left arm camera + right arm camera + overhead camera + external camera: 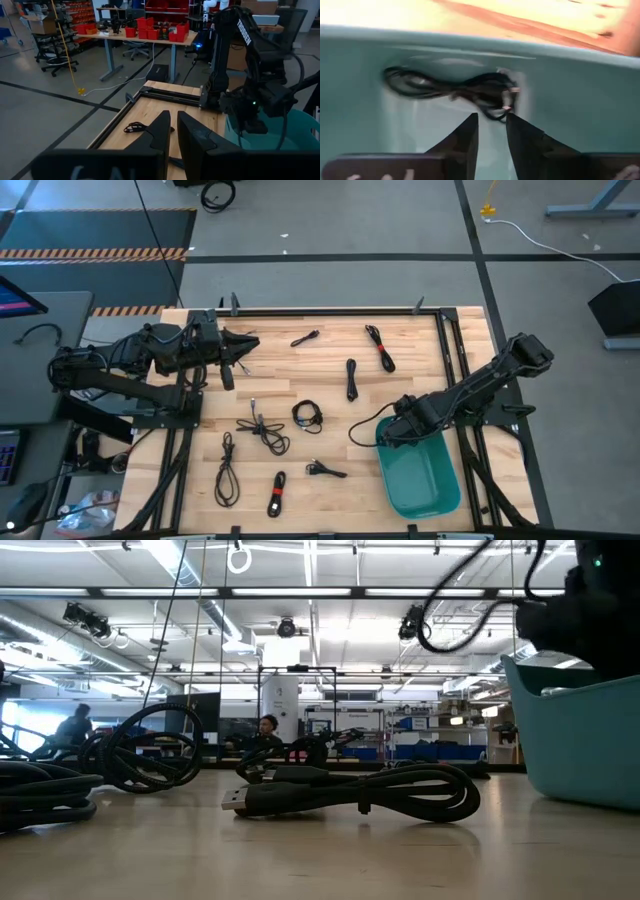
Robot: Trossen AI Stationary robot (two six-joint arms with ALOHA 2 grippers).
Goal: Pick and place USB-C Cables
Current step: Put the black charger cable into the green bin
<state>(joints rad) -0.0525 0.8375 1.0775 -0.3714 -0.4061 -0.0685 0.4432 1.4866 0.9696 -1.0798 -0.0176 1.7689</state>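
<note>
Several black USB-C cables lie loose on the wooden table, among them one [380, 347] at the far side, a coil [307, 415] in the middle and one with a red band [277, 493] near the front. My right gripper [491, 117] points down into the teal tub [420, 475] and stands open. A bundled cable [455, 89] rests on the tub's inner surface just past the fingertips, its loop showing between them. My left gripper [172, 120] waits raised over the table's far left, shut with nothing in it.
The tub stands at the table's near right corner, its wall [580, 740] tall in the low view. Another cable [350, 790] lies flat in front of the low camera. Black rails frame the table [330, 310]. Bare wood shows at the far middle.
</note>
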